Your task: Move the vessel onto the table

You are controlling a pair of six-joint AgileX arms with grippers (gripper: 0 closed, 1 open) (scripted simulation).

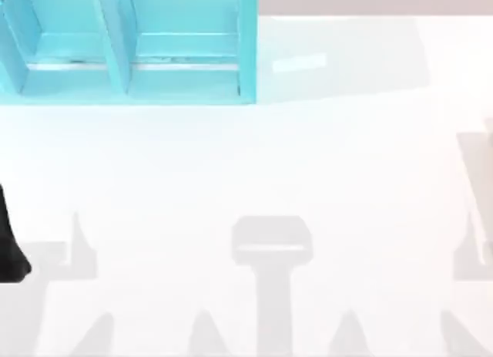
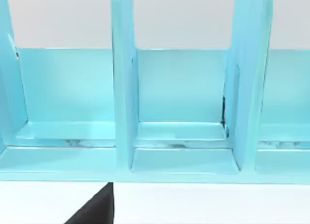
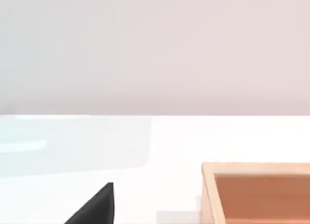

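Observation:
The vessel is out of view. The white table stretches across the top view and also lies in front of the shelf in the left wrist view. A black part of my left arm sits at the table's left edge. My left gripper shows as a black tip near the shelf's front, facing its compartments, which hold nothing that I can see. My right gripper shows as a black tip low over the table.
A turquoise shelf unit with upright dividers stands at the table's back left. A light wooden open box sits on the table close to my right gripper. Grey shadows fall across the table's front.

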